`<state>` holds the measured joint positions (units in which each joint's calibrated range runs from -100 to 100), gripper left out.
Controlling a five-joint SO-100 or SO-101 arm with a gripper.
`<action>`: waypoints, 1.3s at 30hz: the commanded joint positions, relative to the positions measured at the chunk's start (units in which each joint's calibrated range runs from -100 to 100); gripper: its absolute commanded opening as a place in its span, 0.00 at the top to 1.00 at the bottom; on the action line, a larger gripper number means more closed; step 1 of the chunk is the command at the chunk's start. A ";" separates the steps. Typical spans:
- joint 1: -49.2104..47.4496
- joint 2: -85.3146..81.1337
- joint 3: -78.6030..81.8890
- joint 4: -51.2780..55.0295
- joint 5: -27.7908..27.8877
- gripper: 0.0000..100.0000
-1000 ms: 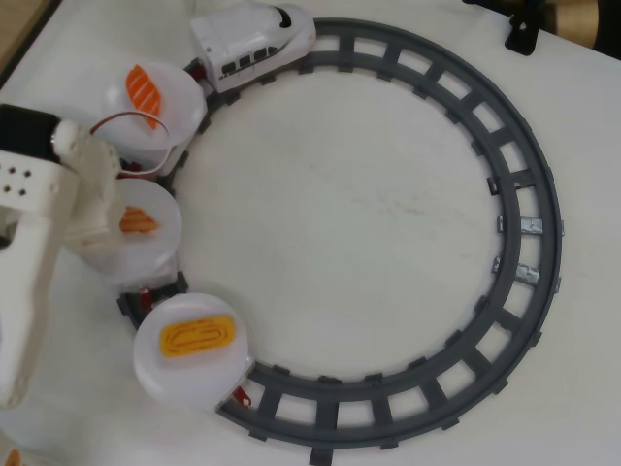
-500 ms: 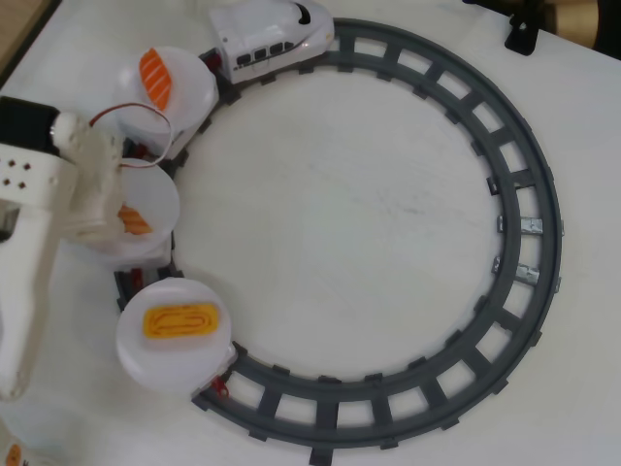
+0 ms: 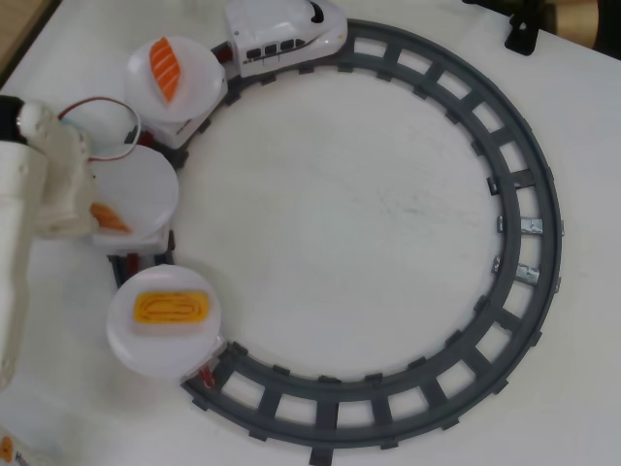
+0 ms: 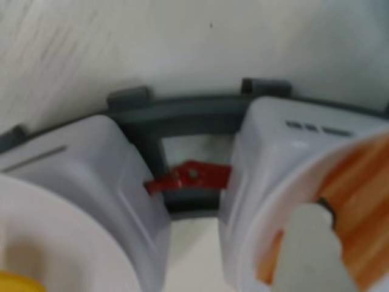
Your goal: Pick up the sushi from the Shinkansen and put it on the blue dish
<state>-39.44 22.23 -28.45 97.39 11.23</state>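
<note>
The white Shinkansen (image 3: pixel 283 35) stands at the top of the grey track loop and pulls cars topped by round white plates. The pale orange sushi (image 3: pixel 109 218) lies on the middle plate (image 3: pixel 146 189), partly under my gripper (image 3: pixel 87 209), which reaches in from the left. In the wrist view one white finger (image 4: pixel 310 249) hangs just over the striped sushi (image 4: pixel 358 207); the other finger is hidden, so I cannot tell how the jaws stand. The blue dish is out of view.
A brighter orange piece (image 3: pixel 165 68) lies on the plate nearest the train. A yellow egg piece (image 3: pixel 170 309) lies on the last plate. A red coupler (image 4: pixel 191 176) joins two cars. The grey track (image 3: pixel 529 228) rings bare white table.
</note>
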 commanded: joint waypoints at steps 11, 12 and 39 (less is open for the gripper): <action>-2.11 -2.44 -8.61 1.84 -1.29 0.97; -2.47 -3.52 -8.97 1.84 -1.24 0.97; -30.46 -9.24 2.03 -4.36 1.22 0.97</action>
<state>-70.00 12.53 -25.62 94.20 11.95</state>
